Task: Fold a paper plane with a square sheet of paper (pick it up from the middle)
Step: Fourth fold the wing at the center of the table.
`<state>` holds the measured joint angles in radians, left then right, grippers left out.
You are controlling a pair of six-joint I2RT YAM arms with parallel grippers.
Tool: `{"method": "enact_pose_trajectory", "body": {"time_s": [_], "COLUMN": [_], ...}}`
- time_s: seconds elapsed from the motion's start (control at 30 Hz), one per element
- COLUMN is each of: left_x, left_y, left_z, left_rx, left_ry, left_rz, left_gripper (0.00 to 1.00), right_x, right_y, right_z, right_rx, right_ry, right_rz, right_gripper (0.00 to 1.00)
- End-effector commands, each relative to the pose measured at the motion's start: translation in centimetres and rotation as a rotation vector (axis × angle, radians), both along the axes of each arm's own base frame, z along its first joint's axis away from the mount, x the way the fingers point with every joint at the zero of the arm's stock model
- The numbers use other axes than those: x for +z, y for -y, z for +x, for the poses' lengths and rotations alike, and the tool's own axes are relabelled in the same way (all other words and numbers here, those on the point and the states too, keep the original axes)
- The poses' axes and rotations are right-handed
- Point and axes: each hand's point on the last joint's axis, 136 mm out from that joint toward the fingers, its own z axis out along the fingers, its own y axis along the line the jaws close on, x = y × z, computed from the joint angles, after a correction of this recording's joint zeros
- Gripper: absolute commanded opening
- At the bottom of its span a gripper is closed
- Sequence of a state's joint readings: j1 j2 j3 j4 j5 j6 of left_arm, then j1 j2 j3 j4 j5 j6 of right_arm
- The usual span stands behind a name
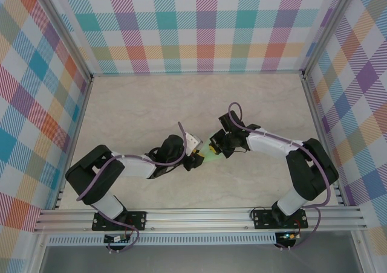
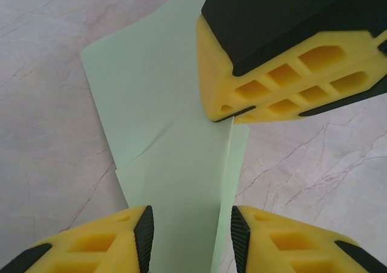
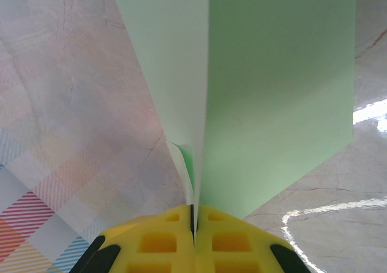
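Note:
The square sheet of paper [image 2: 157,104] is pale mint green and folded, with flaps and sharp creases. It sits mid-table between both grippers, showing as a small green patch [image 1: 211,156] from above. My right gripper [image 3: 195,215] is shut on the paper's centre crease, and the two halves [image 3: 272,86] fan away from its fingertips. In the left wrist view its yellow fingers [image 2: 272,86] pinch the crease from the upper right. My left gripper [image 2: 192,237] straddles the near end of the folded strip. Its jaws stand apart, with paper filling the gap between the pads.
The pale marbled tabletop [image 1: 133,110] spreads around both grippers. Checked walls [image 1: 199,25] close off the back and sides, and a metal rail [image 1: 199,215] runs along the near edge by the arm bases.

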<state>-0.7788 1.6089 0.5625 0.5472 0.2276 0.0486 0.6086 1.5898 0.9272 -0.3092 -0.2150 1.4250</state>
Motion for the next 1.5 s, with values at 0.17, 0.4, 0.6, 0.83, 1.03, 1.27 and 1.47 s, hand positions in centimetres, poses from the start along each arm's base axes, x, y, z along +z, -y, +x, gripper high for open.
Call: {"method": "enact_pose_trajectory", "body": {"time_s": [0.17, 0.4, 0.6, 0.83, 1.03, 1.27, 1.47], "left_x": [-0.7, -0.6, -0.9, -2.0, -2.3, -2.2, -1.7], "left_y": [1.5, 2.0, 1.9, 1.7, 1.6, 1.5, 1.8], "left_z": [-0.9, -1.0, -1.2, -1.1, -1.8, -2.0, -2.3], "left_rx": [-0.094, -0.107, -0.103, -0.064, -0.068, -0.091, -0.133], "left_ry": [0.043, 0.038, 0.015, -0.047, -0.092, -0.08, -0.075], "left_rz": [-0.034, -0.055, -0.051, -0.037, -0.051, -0.027, -0.006], "left_gripper": [0.33, 0.18, 0.13, 0.13, 0.13, 0.13, 0.13], "right_x": [0.5, 0.3, 0.2, 1.3, 1.2, 0.5, 0.0], "right_y": [-0.7, -0.6, -0.3, 0.9, 0.3, 2.5, 2.5], "right_z": [-0.3, -0.4, -0.5, -0.1, -0.7, -0.2, 0.9], "right_rx": [0.02, 0.029, 0.055, 0.191, 0.335, 0.316, 0.311], "right_ry": [-0.057, -0.071, -0.058, 0.111, 0.204, 0.154, 0.08], "right_rz": [0.061, 0.067, 0.067, 0.029, 0.052, -0.064, -0.103], "right_gripper": [0.04, 0.09, 0.21, 0.54, 0.61, 0.6, 0.52]}}
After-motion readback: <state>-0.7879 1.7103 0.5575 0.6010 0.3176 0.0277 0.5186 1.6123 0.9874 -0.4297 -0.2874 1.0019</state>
